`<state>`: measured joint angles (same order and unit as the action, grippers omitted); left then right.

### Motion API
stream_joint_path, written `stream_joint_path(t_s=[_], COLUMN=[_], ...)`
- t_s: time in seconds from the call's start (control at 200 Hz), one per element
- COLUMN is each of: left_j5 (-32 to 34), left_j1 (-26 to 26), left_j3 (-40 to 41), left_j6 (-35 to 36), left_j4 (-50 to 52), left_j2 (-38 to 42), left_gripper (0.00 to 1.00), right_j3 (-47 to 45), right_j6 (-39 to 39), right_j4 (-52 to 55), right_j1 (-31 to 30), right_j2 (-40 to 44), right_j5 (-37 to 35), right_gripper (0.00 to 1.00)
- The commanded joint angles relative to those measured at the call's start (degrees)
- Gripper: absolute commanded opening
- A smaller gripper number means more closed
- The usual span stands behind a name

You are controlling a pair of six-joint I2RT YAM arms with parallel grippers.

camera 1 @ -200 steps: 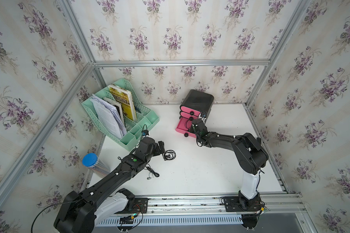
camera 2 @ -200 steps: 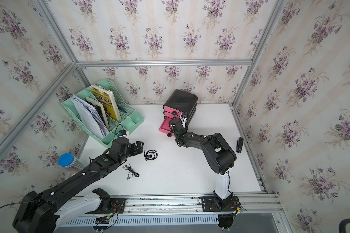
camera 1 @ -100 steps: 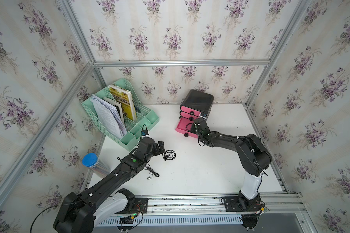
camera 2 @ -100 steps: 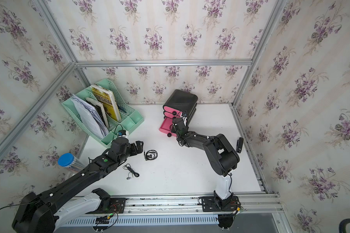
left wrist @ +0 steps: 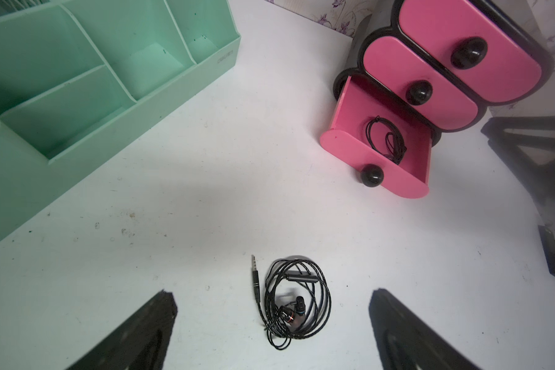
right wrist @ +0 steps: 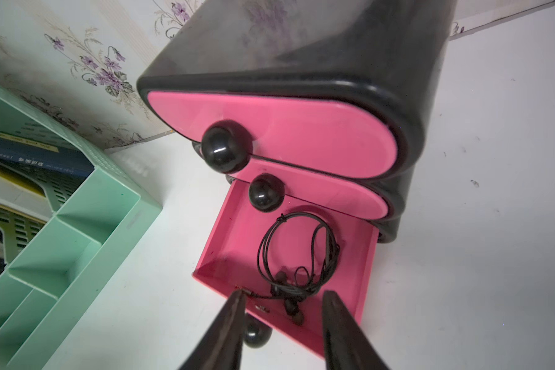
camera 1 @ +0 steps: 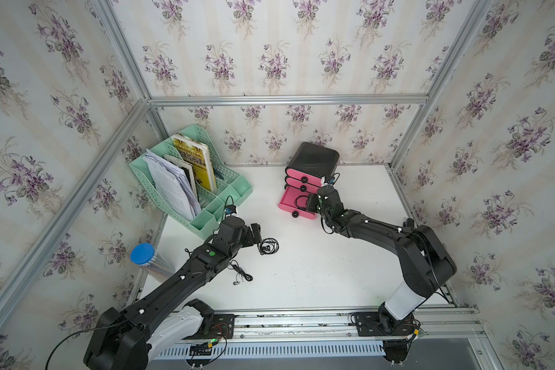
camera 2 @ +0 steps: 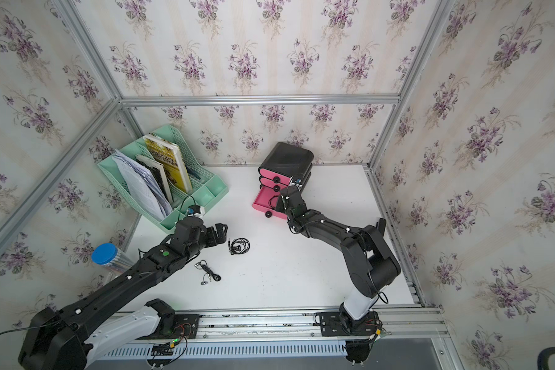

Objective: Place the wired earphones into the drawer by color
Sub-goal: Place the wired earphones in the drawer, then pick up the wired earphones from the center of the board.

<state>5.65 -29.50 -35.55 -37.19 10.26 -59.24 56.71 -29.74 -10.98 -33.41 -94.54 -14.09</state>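
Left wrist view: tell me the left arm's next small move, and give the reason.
Probably lower the left end effector straight down and close on the coiled black earphones. Its jaws stand open above the table, with that coil framed between them, and the bottom drawer is pulled out, already holding another black set.

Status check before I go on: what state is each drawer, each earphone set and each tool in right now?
Top drawer, shut.
Middle drawer, shut.
Bottom drawer, pulled open.
Drawer earphones, black, coiled, lying free in the bottom drawer.
Coiled earphones, black, on the table, untouched.
Loose earphones, black, uncoiled on the table, untouched.
Left tool, open, empty.
Right tool, open, empty, over the bottom drawer.
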Motion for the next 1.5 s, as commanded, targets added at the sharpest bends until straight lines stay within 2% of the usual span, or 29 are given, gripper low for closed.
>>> stream_joint_path(t_s=[0.0, 0.105, 0.225, 0.315, 0.56, 0.774, 0.949, 1.004, 1.274, 1.494], left_j5=[-2.33, -3.62, -0.03, 1.85, 0.65, -3.63, -6.20, -6.53, -6.46, -5.74], left_j1=[0.02, -0.06, -0.10, -0.11, -0.12, -0.09, -0.08, -0.12, -0.12, -0.12], left_j3=[-1.57, -2.95, -5.63, -6.97, -2.52, 3.97, 6.38, 6.83, 9.70, 10.91], left_j6=[2.51, 2.77, -0.90, -4.68, -15.33, -20.27, -21.67, -22.17, -23.53, -23.37], left_j4=[4.28, 7.10, 16.53, 23.64, 31.52, 26.46, 21.54, 20.79, 19.33, 19.28], left_j2=[-1.31, -2.61, -3.20, -2.63, 3.73, 5.84, 3.41, 2.76, 3.29, 3.70], left_gripper=[0.99, 0.99, 0.99, 0.99, 0.99, 1.00, 0.90, 0.88, 0.69, 0.60], right_j3=[-1.75, -3.84, -7.59, -10.82, -14.63, -15.54, -16.76, -17.38, -19.14, -19.26], right_j6=[3.88, 8.13, 11.38, 11.92, 12.51, 12.25, 11.48, 11.07, 9.96, 9.88], right_j4=[5.03, 7.73, 8.28, 7.90, 8.75, 8.48, 7.39, 6.52, 4.83, 4.74], right_j1=[0.09, 0.43, 0.37, 0.39, 0.54, 0.54, 0.57, 0.71, 0.71, 0.73], right_j2=[3.57, 7.83, 12.91, 16.67, 20.88, 21.58, 22.54, 23.40, 25.29, 25.55], right_j5=[1.94, 4.97, 7.19, 7.91, 9.36, 6.73, 3.91, 3.54, 1.28, 0.79], right_gripper=[0.62, 0.67, 0.81, 1.00, 1.00, 0.97, 0.91, 0.91, 0.95, 0.95])
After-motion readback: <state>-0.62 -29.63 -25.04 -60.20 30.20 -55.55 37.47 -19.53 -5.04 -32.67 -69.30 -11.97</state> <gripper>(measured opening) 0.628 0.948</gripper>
